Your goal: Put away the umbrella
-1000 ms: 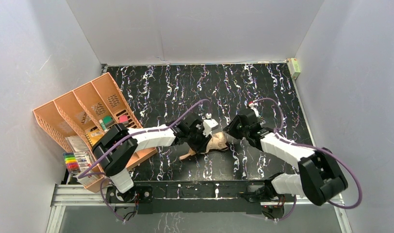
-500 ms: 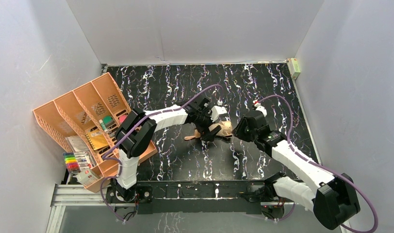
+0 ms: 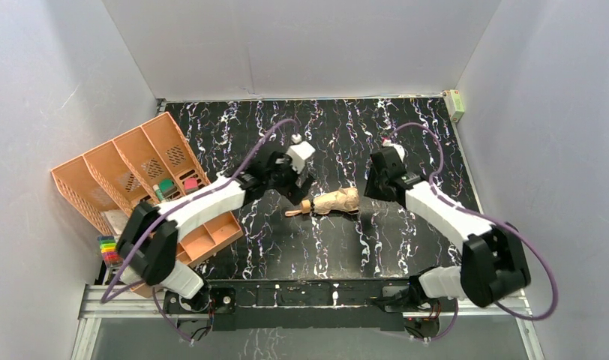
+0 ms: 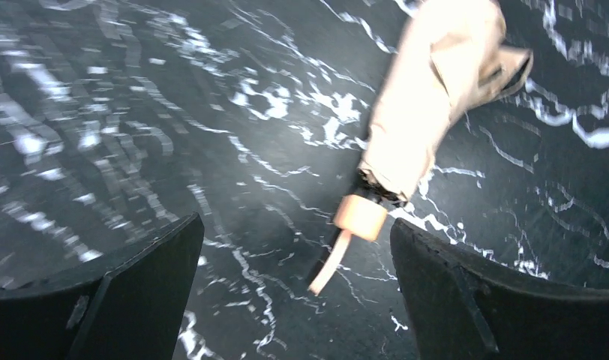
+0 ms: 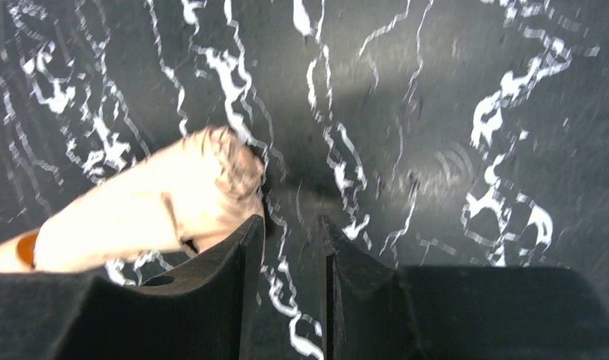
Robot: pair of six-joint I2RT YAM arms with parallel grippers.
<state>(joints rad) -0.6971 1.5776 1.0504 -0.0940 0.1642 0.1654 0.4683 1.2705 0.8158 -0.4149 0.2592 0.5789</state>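
**Folded umbrella lay loose on the tabletop between two claws**

From the top camera, an orange plastic desk organizer with slanted compartments (image 3: pixel 140 161) stood at the left edge of the black, white-veined tabletop (image 3: pixel 421 127). A row of coloured markers (image 3: pixel 110 250) sat at its near end, and a small green-and-white box (image 3: pixel 454 105) in the far right corner. The compact tan folding umbrella (image 3: pixel 333 202) lay flat near the middle, well apart from the organizer. Its long axis ran left to right, handle end pointing left and bundled canopy end pointing right. The left claw (image 3: pixel 294 186) hung just beyond the handle end and the right claw (image 3: pixel 369 191) just beside the canopy end. Their black fingers were hard to separate from the dark surface.

In the left wrist view, the left claw stood spread wide, gripping nothing. The umbrella ran diagonally from upper right down to its light-tan handle (image 4: pixel 360 217) and tan strap (image 4: pixel 328 264), blurred, its top cut off by the frame.

In the right wrist view, the right claw showed a narrow gap with only tabletop in it. The crumpled canopy end lay just left of the fingers; whether it touched them could not be told.
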